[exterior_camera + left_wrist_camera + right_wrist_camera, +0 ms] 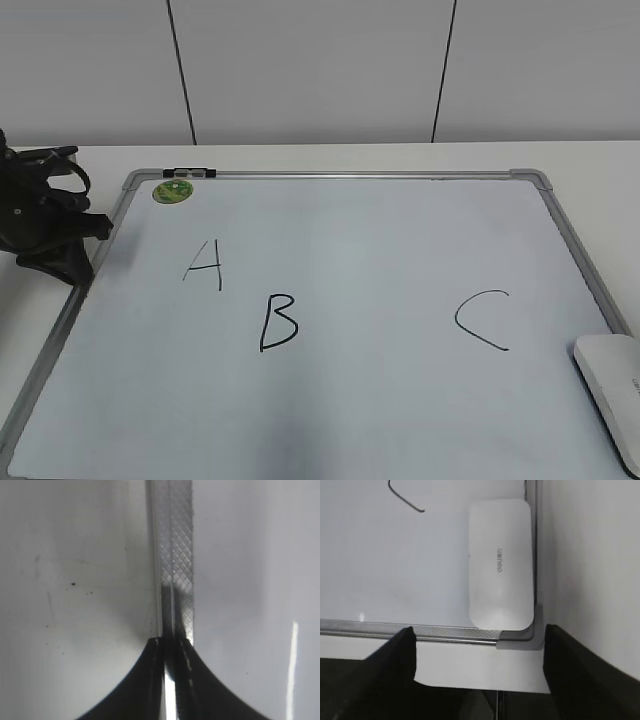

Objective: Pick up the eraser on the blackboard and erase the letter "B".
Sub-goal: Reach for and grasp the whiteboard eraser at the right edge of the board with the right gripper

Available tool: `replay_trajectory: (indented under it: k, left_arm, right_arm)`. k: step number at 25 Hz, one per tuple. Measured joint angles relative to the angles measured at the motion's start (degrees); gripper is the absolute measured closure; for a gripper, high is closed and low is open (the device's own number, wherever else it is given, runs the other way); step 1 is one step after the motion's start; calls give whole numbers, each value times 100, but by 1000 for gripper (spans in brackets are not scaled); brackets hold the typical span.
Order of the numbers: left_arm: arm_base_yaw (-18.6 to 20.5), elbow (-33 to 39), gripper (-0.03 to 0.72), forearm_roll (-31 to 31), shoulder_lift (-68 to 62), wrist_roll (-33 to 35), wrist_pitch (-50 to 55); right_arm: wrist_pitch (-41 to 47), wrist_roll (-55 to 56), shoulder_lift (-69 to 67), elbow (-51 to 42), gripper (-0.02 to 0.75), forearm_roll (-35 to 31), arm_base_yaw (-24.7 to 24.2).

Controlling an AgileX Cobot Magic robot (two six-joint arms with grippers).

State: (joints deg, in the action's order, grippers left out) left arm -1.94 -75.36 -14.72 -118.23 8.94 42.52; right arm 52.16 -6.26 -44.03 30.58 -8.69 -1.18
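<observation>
The blackboard is a white board with a grey frame, lying flat on the table. The letter "B" is drawn in black left of the middle. The white eraser lies at the board's near right corner. In the right wrist view the eraser sits inside the frame corner, just beyond my right gripper, which is open and empty over the table in front of the board. That gripper is out of the exterior view. My left gripper rests at the board's left frame, shut and empty.
A thin "A" is left of the B and a "C" is to the right; its tail shows in the right wrist view. A round green magnet and a black clip sit at the far left corner.
</observation>
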Motion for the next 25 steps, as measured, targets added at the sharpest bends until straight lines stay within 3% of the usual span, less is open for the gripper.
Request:
replay_trajectory:
  k: [16, 25]
  left_arm:
    - [0, -9, 662, 0, 0, 0, 12]
    - [0, -9, 662, 0, 0, 0, 12]
  right_arm:
    - [-764, -295, -2833, 472, 131, -135, 0]
    - [-1389, -295, -3617, 477, 131, -36, 0]
